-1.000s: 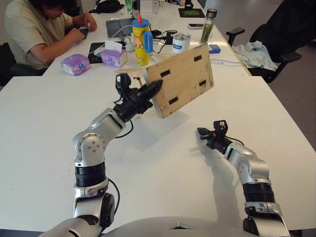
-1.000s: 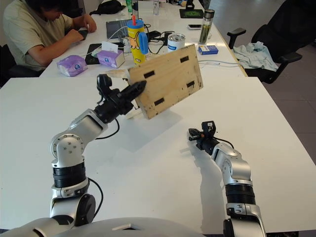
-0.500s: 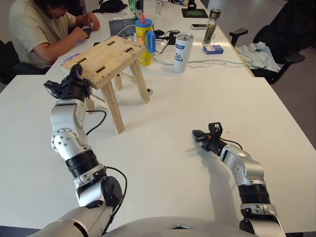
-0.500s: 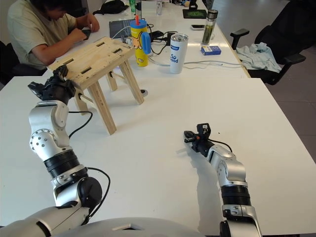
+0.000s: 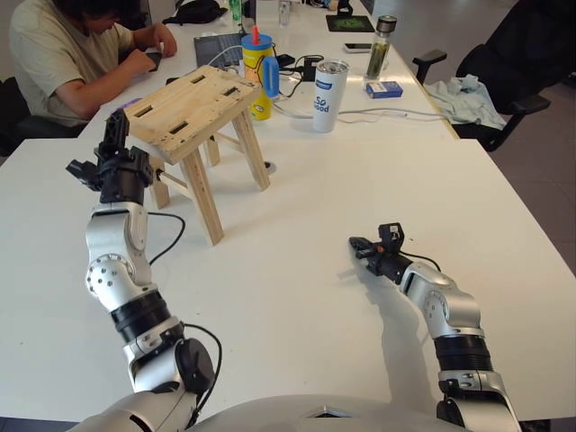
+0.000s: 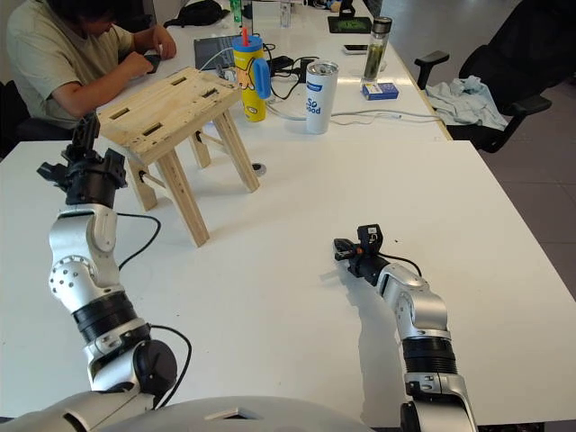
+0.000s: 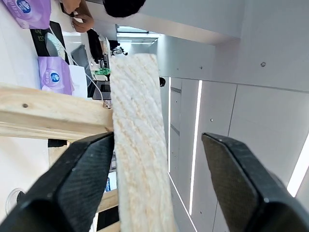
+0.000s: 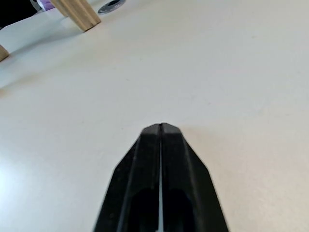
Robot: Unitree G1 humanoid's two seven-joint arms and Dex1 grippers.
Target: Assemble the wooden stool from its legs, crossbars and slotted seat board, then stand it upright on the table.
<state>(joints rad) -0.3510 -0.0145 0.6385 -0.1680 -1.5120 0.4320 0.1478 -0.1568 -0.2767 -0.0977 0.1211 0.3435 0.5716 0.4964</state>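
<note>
- The stool [image 5: 193,108] stood upright on the worktop [image 5: 315,180], on the far left side.
- The left pincer [image 5: 114,135] was spread, with the seat's edge between its fingers.
- The right pincer [image 8: 161,130] was pressed together, low on the bare worktop, well apart from the stool.
- A yellow bottle [image 5: 259,76] stood just behind the stool, with 1 white tumbler [image 5: 329,83] near it.

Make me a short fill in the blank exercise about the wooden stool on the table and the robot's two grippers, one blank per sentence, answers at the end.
1. The pale wooden stool stands ____ on the white table.
2. The left gripper is ____, its fingers on either side of the edge of the stool's seat board.
3. The right gripper is ____ and holds nothing.
4. The seat board's top shows ____ slots.

Missing words: upright; open; shut; four
</note>
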